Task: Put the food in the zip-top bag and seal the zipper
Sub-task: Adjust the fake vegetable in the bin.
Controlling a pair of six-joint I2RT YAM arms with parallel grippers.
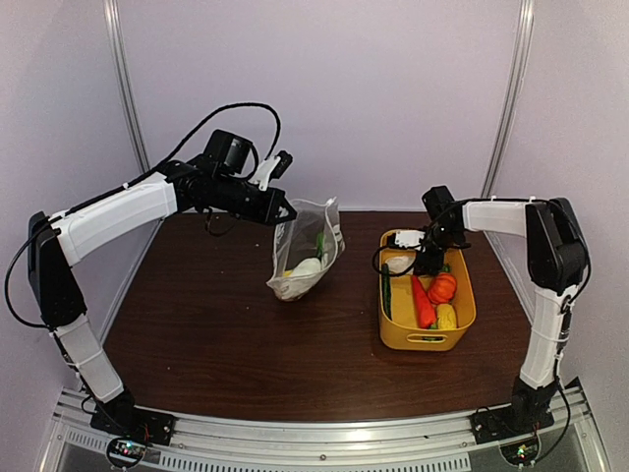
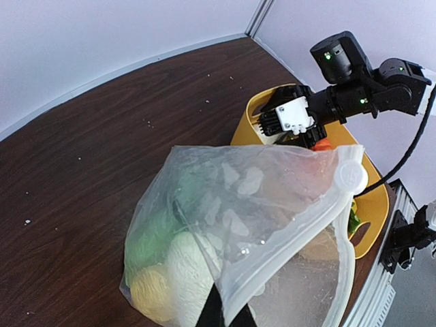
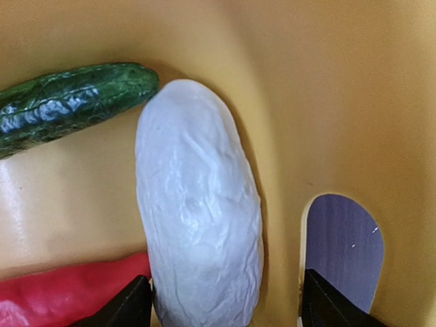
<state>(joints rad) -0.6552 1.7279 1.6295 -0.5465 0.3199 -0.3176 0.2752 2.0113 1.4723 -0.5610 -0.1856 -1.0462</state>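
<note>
Right pincer hanging over the white piece at the far end of the yellow basket; bag waiting to the basket's left.

The right pincer (image 3: 225, 305) is standing wide open directly above the white vegetable (image 3: 197, 211), which is lying in the far-left corner of the yellow basket (image 1: 425, 340). The vegetable's long axis is running straight away from the pincer, so the fingers are bracketing its narrow width. The cucumber (image 3: 68, 102) is touching its far end and the red piece (image 3: 68, 296) is pressing its near-left side. The likely next move is a straight drop and squeeze, and the red piece may be crowding the left finger. Left of the basket, the left pincer (image 1: 285, 211) is clamping the mouth edge of the zip-top bag (image 1: 307, 251), which is already holding white, green and yellow pieces.
</note>
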